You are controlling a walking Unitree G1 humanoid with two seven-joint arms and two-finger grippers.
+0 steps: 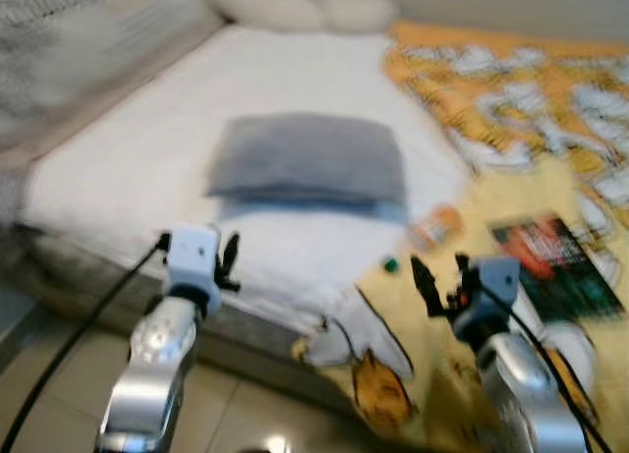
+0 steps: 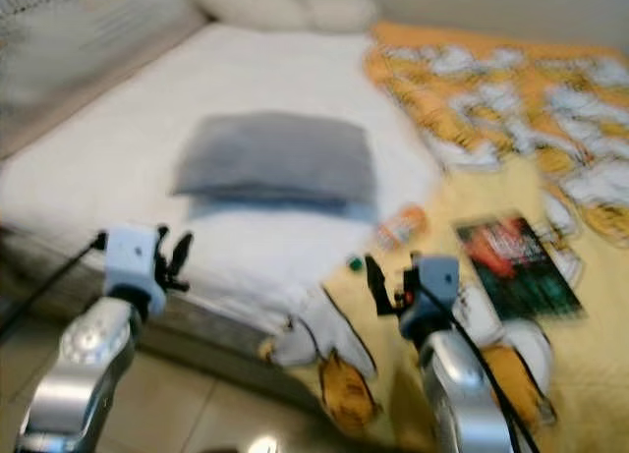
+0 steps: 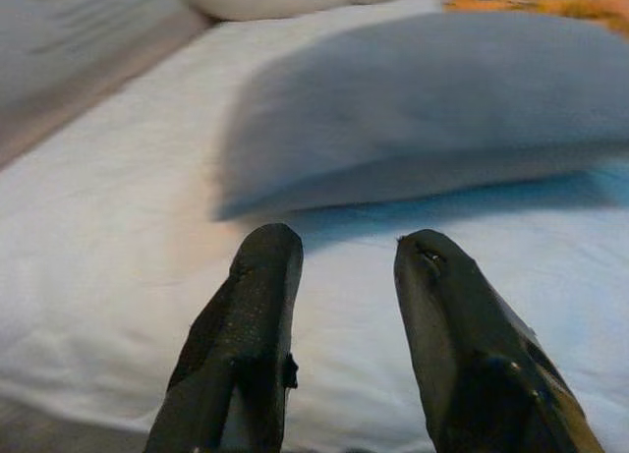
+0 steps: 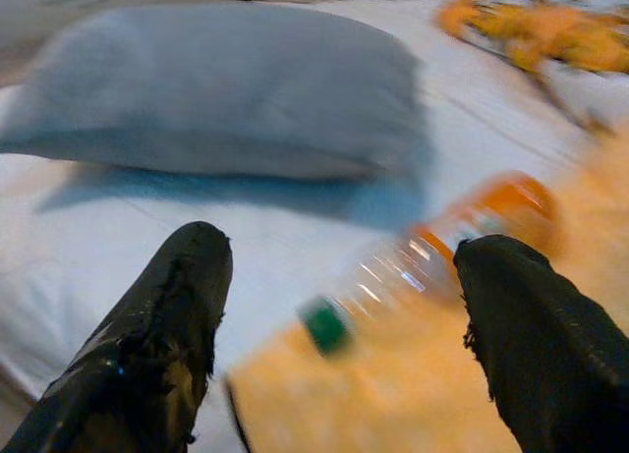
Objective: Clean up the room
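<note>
Closing in on the bed (image 1: 128,168), blurry: right hand (image 4: 334,306) spread wide and aimed at the bottle (image 1: 435,226) lying on its side near the front edge, where white sheet meets yellow blanket (image 1: 511,188), likely lined up for a grab. Left hand (image 3: 339,276) parted too, empty, over the front edge facing the grey pillow (image 1: 310,158) mid-bed. Book (image 1: 555,261) flat on the blanket toward the right edge, probably next for tidying.

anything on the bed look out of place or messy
Yes. A plastic bottle with a green cap lies on its side at the edge of the yellow blanket, beside the grey pillow. A book lies on the blanket too, and the blanket's corner hangs off the mattress.
</note>
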